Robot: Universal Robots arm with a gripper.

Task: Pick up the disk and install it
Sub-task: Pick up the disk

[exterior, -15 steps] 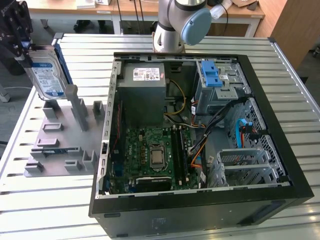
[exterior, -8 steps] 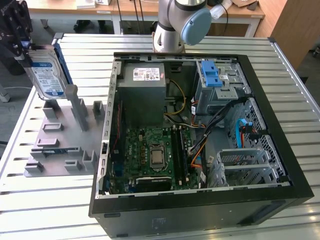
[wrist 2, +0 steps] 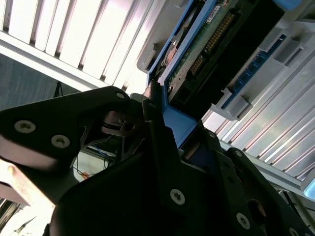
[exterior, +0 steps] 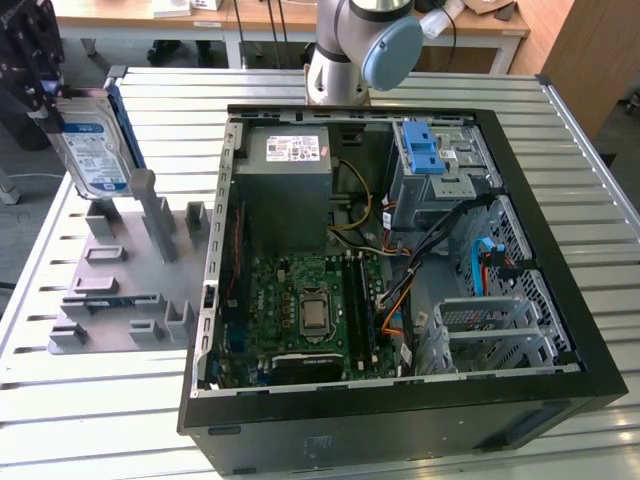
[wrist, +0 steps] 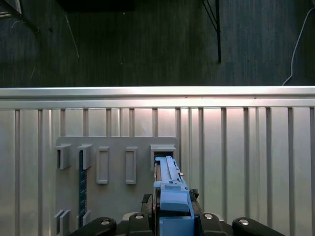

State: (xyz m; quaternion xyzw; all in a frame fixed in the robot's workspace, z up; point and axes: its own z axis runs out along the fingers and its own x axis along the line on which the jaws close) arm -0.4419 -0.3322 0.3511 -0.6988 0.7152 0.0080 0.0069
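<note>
The disk [exterior: 93,148], silver with a blue-and-white label and a thin blue frame, stands on edge over the far end of the grey holder plate [exterior: 120,290] at the exterior view's left. My gripper [exterior: 48,98] is shut on its upper end. In the first wrist view the disk's blue-framed edge [wrist: 169,189] runs out from between my black fingers [wrist: 142,216] toward a slot in the holder plate [wrist: 118,196]. The second wrist view shows the disk's green circuit-board underside [wrist 2: 206,44]. I cannot tell whether the disk still touches the holder.
An open computer case [exterior: 560,400] lies on the slatted metal table [exterior: 60,420]. Inside are a grey box with a white sticker [exterior: 290,190], a motherboard [exterior: 305,310], a grey cage with a blue latch [exterior: 425,155] and loose cables [exterior: 450,225]. The arm's base [exterior: 340,60] stands behind the case.
</note>
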